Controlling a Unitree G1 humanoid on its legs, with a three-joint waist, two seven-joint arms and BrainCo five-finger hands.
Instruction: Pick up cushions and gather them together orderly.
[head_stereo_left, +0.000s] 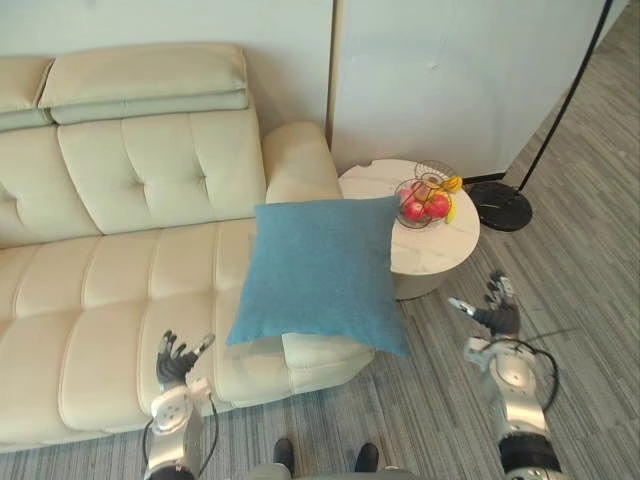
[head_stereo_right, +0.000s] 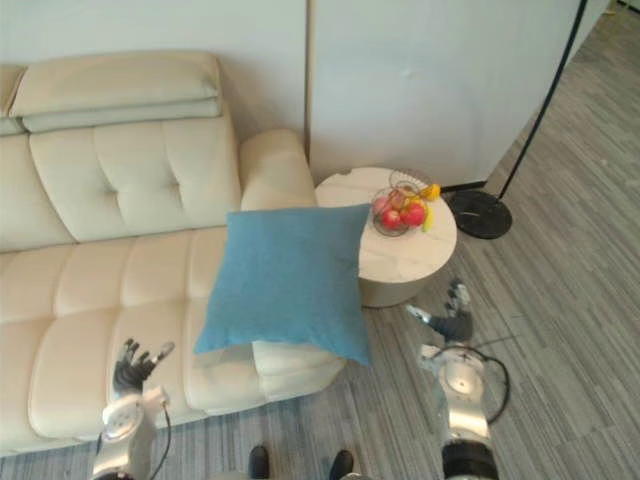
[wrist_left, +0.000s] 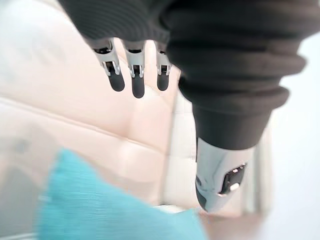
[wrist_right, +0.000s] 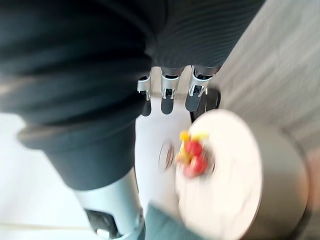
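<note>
Your left hand (head_stereo_left: 178, 360) hangs released over the near edge of the sofa (head_stereo_left: 110, 280) seat. Its fingers (wrist_left: 132, 75) are straight and spread and hold nothing. Your right hand (head_stereo_left: 495, 312) is released too. It hovers above the striped grey floor (head_stereo_left: 590, 270), just near of the round side table (head_stereo_left: 445, 248), with its fingers (wrist_right: 167, 95) straight and nothing in them.

The one blue cushion (head_stereo_left: 320, 270) lies on the right end of the cream sofa, to the right of your left hand and apart from it. It is draped over the armrest (head_stereo_left: 295, 160). Its far right corner overlaps the left rim of the table, and its near right corner hangs past the sofa's front.

You cannot see the near part of the armrest or the table's left rim under the cushion. On the table stands a wire basket (head_stereo_left: 425, 195) of red and yellow fruit; which kinds is hard to make out. A floor lamp's dark round base (head_stereo_left: 500, 205) sits on the floor right of the table, with its pole (head_stereo_left: 570, 90) cut off at the top. The sofa runs off the left edge.
</note>
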